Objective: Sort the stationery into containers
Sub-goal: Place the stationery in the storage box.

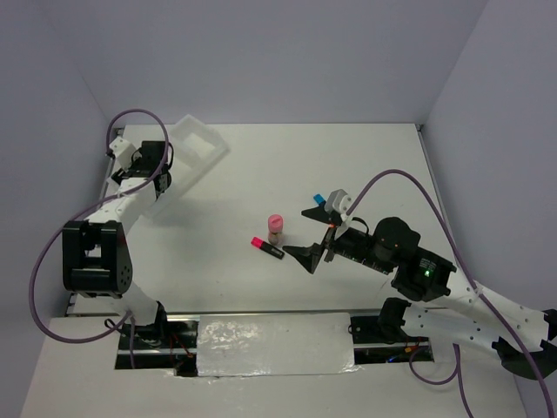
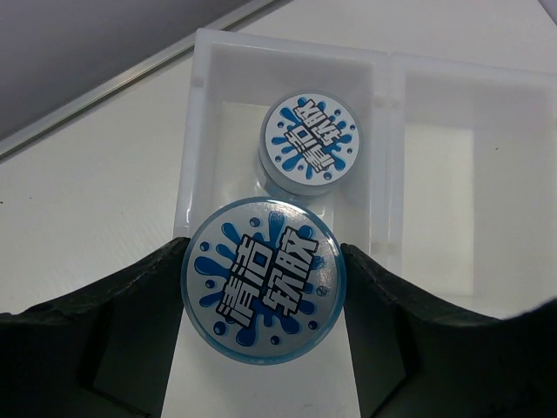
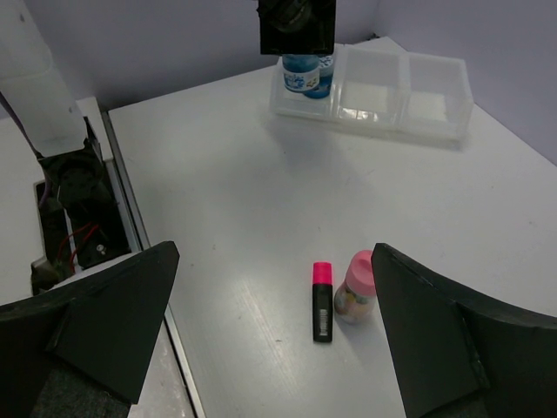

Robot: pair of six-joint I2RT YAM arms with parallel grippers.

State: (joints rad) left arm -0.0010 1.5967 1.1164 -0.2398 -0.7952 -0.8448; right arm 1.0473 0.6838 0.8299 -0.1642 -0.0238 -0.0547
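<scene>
Left gripper (image 2: 265, 261): clamped on blue jar (image 2: 265, 279), label face toward wrist camera, one finger on each side. Second blue jar (image 2: 311, 142) just beyond fingertips, standing upright in end compartment of white tray (image 2: 452, 87); held jar apart from it, above it. Two other compartments run off to one side of this gripper.

Right gripper (image 3: 274, 261): fingers spread wide, gripping nothing. Pink-capped marker (image 3: 322, 300) and pink-capped bottle (image 3: 355, 299) on table (image 3: 218, 174) ahead of it, between the fingers in wrist view, just beside each other; marker flat, bottle upright.
</scene>
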